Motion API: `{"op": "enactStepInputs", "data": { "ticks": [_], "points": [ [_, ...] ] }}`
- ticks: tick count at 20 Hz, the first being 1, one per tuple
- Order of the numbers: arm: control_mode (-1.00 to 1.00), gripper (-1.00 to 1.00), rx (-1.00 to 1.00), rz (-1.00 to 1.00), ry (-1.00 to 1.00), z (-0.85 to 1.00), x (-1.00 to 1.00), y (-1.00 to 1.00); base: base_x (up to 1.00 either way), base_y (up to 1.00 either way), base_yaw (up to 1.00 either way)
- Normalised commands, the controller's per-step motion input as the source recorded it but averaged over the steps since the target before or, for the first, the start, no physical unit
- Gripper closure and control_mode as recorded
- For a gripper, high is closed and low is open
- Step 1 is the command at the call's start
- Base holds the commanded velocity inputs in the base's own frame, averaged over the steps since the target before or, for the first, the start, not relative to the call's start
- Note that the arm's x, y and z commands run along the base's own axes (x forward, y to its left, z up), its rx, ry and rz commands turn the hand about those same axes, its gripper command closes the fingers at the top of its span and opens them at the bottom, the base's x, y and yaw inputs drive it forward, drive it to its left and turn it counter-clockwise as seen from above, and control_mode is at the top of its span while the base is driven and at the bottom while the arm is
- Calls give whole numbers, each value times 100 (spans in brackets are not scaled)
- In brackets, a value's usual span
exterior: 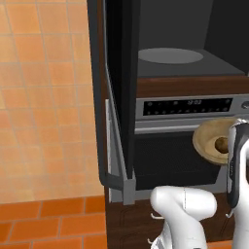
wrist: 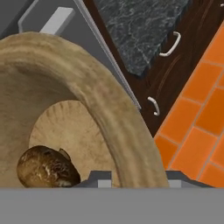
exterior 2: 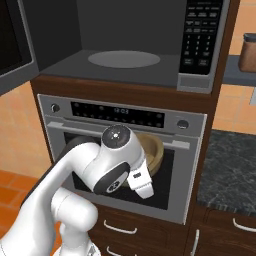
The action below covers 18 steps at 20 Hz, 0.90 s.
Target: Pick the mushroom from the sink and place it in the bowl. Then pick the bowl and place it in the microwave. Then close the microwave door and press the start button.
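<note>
The mushroom [wrist: 47, 168] lies on the pale floor of the bowl [wrist: 109, 113], so the first part of my task looks done. In the left base view the mushroom [exterior: 222, 144] shows as a small brown lump inside the bowl [exterior: 210, 138], which is tipped with its opening toward that camera.

I have the bowl up in the air in front of the oven [exterior 2: 165, 150], level with the oven's door and below its display strip. My gripper [wrist: 133, 178] has the bowl by its rim: in the hand view one finger tip rises inside the wall and the other outside it, with the rim between them. The tips are mostly cut off at the bottom of that view, so I judge the grip to be closed on the rim rather than see it plainly. My white wrist covers most of the bowl [exterior 2: 152, 150] in the right base view.

The microwave [exterior 2: 130, 60] is directly above the oven. Its cavity is open, and the round turntable [exterior 2: 124, 59] is bare. The microwave door [exterior: 114, 97] stands swung out to the left, edge-on in the left base view.

What is left, as I judge it: lift the bowl to the cavity and set it on the turntable, let go, swing the door shut, then press start on the keypad [exterior 2: 197, 35] at the right of the cavity.
</note>
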Motion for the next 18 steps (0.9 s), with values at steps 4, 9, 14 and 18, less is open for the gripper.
{"op": "enactStepInputs", "data": {
  "ticks": [4, 9, 14, 18],
  "points": [
    [-100, 100, 15, 0, -11, 34, -78, -19, 0, 0, 0],
    [-100, 100, 13, -1, -2, 100, -63, -2, 0, 0, 0],
    [-100, 100, 2, -7, 2, 98, -5, 27, 0, 0, 0],
    [-100, 100, 1, -13, 0, 58, 2, 66, 0, 0, 0]
  ]
}}
